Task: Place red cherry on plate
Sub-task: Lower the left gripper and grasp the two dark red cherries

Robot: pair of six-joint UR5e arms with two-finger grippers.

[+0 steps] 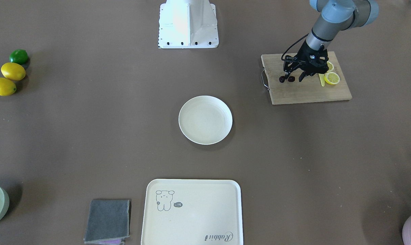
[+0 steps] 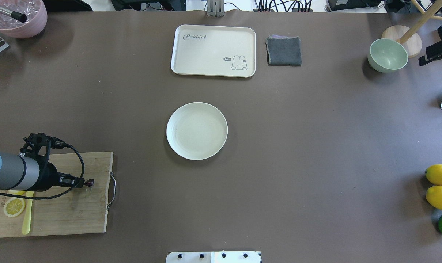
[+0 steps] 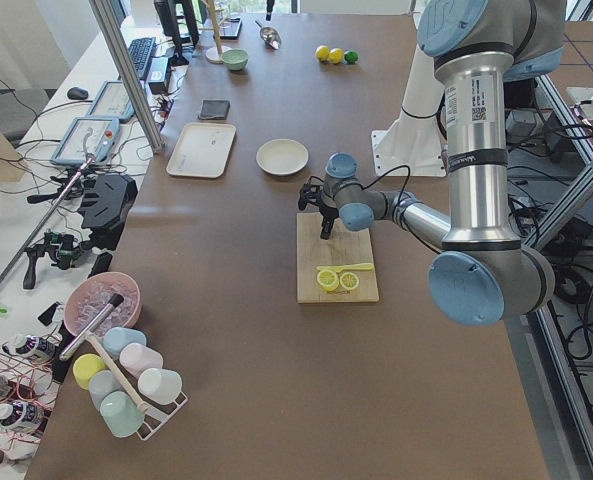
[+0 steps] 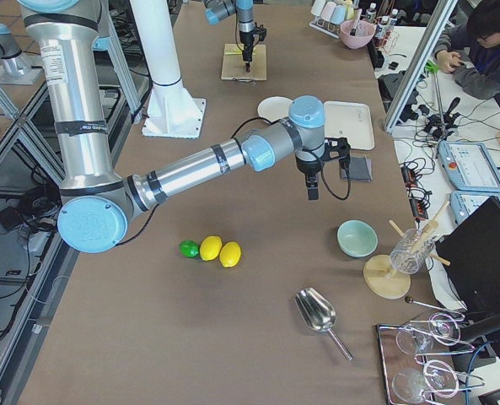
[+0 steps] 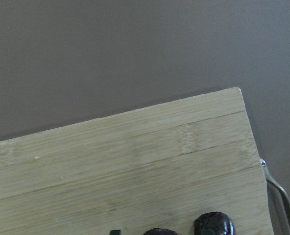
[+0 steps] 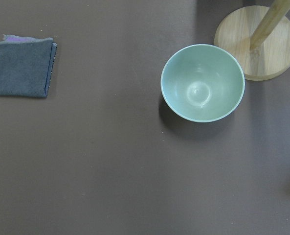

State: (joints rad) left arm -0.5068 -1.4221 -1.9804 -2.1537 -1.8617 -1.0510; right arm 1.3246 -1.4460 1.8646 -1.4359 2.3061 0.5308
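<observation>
The red cherry [image 1: 291, 79], a pair of tiny dark maroon fruits, lies on the wooden cutting board [image 1: 307, 93] toward its handle end. My left gripper [image 1: 294, 78] is lowered over it, fingers apart and open, one cherry between them and the other [image 1: 282, 79] just outside. In the left wrist view the cherries [image 5: 213, 225] peek in at the bottom edge. The cream-white plate [image 1: 205, 119] sits bare at the table's centre, well apart from the board. My right gripper [image 4: 312, 192] hangs above the table near the grey cloth; it is open.
Lemon slices [image 1: 331, 78] and a yellow strip share the board behind the gripper. A cream tray [image 1: 191, 211], grey cloth [image 1: 107, 220], pale green bowl [image 2: 387, 55], two lemons [image 1: 3, 86] with a lime, and a pink bowl [image 2: 16, 16] ring the table.
</observation>
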